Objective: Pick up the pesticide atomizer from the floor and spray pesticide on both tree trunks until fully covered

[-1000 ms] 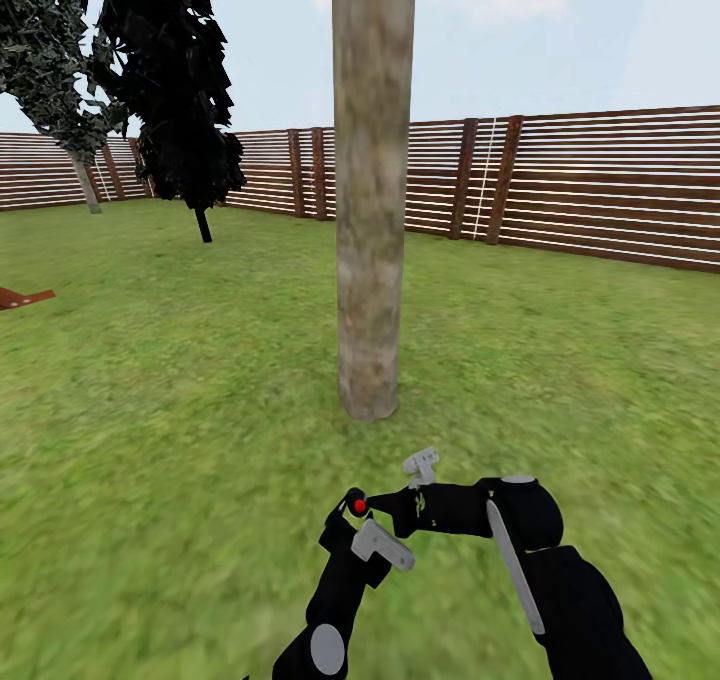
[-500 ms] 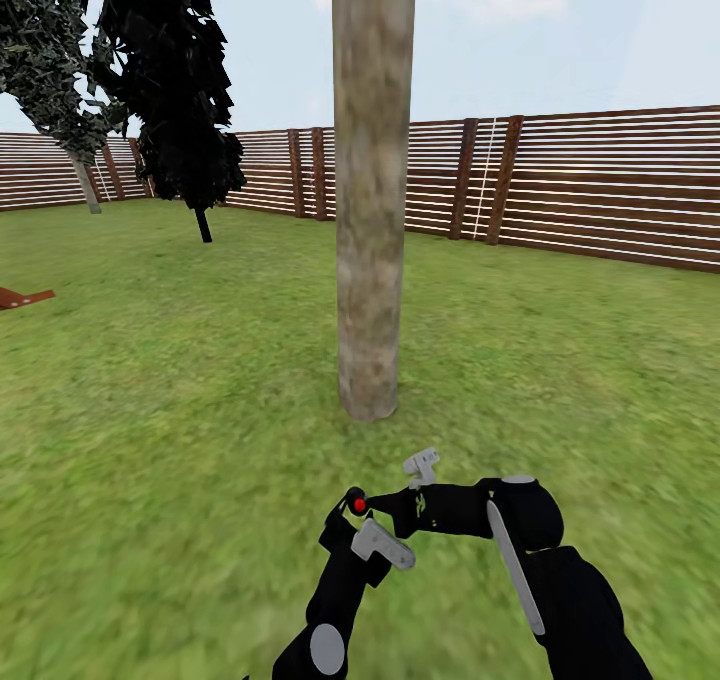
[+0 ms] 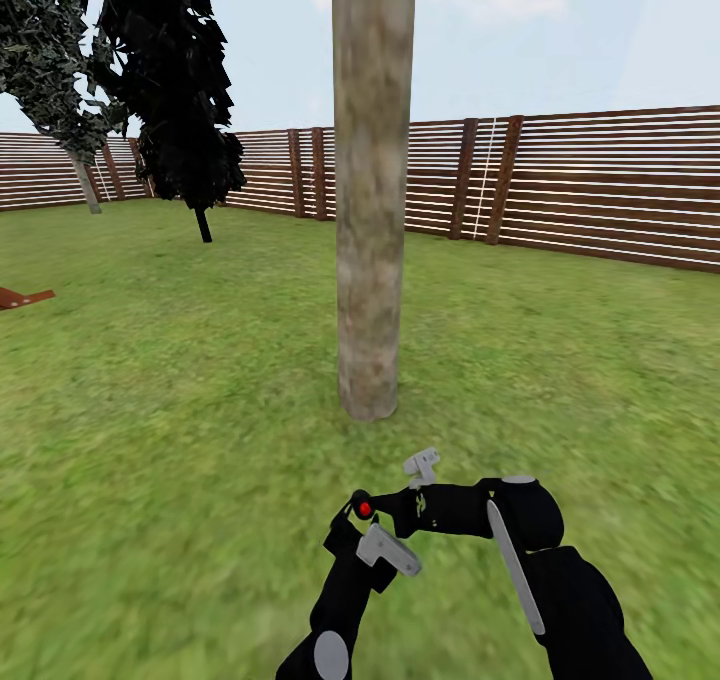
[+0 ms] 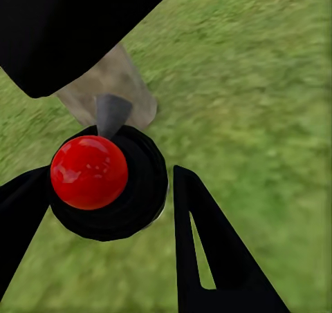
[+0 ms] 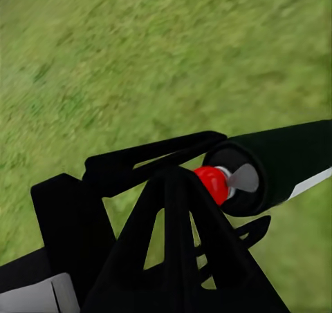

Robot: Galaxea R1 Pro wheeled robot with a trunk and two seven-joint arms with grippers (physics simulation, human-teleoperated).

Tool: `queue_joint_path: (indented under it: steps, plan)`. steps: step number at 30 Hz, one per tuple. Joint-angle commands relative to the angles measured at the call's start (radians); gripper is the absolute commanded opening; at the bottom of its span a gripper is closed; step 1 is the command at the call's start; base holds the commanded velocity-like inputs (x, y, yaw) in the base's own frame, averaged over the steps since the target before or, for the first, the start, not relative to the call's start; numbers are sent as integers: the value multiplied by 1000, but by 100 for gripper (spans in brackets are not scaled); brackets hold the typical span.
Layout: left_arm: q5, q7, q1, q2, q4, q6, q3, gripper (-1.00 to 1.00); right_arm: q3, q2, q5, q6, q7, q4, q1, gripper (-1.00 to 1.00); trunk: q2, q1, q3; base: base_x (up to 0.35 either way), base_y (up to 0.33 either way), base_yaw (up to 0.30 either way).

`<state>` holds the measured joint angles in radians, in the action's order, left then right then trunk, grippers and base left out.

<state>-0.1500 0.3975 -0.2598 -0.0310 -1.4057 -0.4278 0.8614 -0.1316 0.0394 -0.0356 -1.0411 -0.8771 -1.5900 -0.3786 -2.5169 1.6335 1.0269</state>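
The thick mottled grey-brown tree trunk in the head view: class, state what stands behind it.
Behind the mottled grey-brown trunk runs a brown slatted wooden fence bordering the green lawn, with pale sky above. The fence stretch directly behind the trunk is covered.

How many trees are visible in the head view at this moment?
3. A thick mottled trunk stands at centre, just ahead of the grippers; a black-leaved tree stands back left on the lawn; a grey-green one is at the far left by the fence. More may lie outside the frame.
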Motion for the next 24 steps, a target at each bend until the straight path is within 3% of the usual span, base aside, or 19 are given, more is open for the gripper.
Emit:
queue_joint_path:
  steps: [1,24]
  plan:
    - [-11,3,-1,0,-1,-9,2,-100,1,0,-4,-6,-5,-1,-1,-100,0,0,1,0,0,0]
    - [-11,4,-1,3,-9,-9,2,-100,1,-1,-4,-6,6,-1,0,-100,0,0,1,0,0,0]
